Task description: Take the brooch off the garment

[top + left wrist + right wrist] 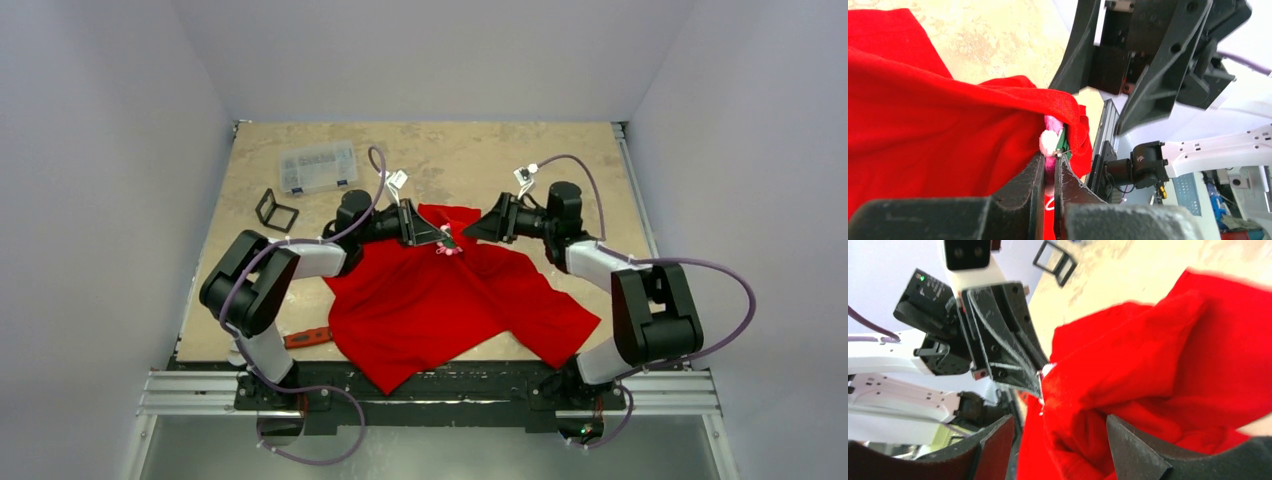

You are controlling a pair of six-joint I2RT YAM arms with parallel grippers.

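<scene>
The garment (440, 305), a bright red T-shirt, lies crumpled at mid-table, its upper part lifted between the two arms. The brooch (447, 250) is a small pink flower on the raised fold. In the left wrist view its pink and white petals (1050, 141) sit pinched between the tips of my left gripper (1050, 162), which is shut on the brooch. My right gripper (472, 232) faces the left one from the right. Its fingers (993, 445) stand wide apart, with loose red cloth (1148, 365) bulging between them. From that side only a pale speck of the brooch (1046, 369) shows.
A clear plastic compartment box (318, 167) and a small black frame (276, 211) sit at the back left. A red spirit level lies near the front left, beside the left arm's base. White walls close in the table on three sides.
</scene>
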